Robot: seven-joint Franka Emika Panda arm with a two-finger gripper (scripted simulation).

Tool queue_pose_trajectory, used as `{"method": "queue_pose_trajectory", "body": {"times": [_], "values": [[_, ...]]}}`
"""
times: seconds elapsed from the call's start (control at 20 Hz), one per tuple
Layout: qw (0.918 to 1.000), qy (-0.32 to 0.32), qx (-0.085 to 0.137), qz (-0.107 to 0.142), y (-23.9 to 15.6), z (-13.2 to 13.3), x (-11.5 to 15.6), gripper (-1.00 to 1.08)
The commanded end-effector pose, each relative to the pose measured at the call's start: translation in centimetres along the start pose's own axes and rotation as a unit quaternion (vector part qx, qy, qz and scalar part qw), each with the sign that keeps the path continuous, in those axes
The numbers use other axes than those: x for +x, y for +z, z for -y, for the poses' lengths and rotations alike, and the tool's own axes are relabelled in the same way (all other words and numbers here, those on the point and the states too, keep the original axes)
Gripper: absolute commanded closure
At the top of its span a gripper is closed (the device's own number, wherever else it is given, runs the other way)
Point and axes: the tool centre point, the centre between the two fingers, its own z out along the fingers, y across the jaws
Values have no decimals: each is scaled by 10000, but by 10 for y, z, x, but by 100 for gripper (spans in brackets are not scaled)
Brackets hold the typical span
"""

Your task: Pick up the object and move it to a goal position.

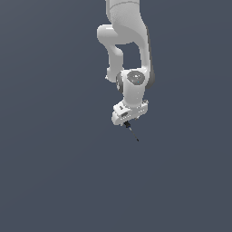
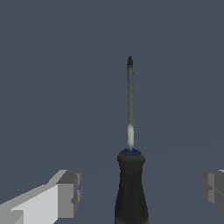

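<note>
Flat slate-grey ground (image 1: 54, 181) fills both views, unbroken by any edge or marking. Against it a white Franka arm (image 1: 127, 41) reaches down from the upper border of the exterior view, its wrist bent so that the white pincer (image 1: 126, 123) points down and slightly toward the exterior view's right. Just beyond the pincer's dark tips lies the object (image 1: 132, 132), seen from outside as a thin, near-black sliver slanting away toward the exterior view's right.

The wrist view shows it far more plainly: a screwdriver (image 2: 130, 183) with a black handle, a blue collar at the neck and a slim grey shaft ending in a dark tip. Its handle sits between the two grey fingertips (image 2: 69, 194), which stand well apart on either side with clear gaps to the handle, so the pincer is spread wide and grips nothing. One fingertip is carried on a white finger body, the other is cut off by the picture's edge. Whether the screwdriver rests on the ground or hangs above it cannot be told
</note>
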Motion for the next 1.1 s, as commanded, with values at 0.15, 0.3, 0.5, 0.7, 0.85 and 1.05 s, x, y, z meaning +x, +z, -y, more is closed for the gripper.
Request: {"method": "queue_pose_trajectory", "body": {"times": [0.15, 0.3, 0.5, 0.7, 0.85, 1.05], "values": [[10000, 1, -1, -2, 5, 0, 0, -92], [10000, -6, -1, -3, 14, 0, -1, -92], [10000, -14, -1, -3, 34, 1, -1, -92], [10000, -21, -2, -4, 47, 1, -1, -92], [10000, -21, -2, -4, 50, 1, -1, -92], [10000, -21, -2, -4, 51, 1, -1, 108]]}}
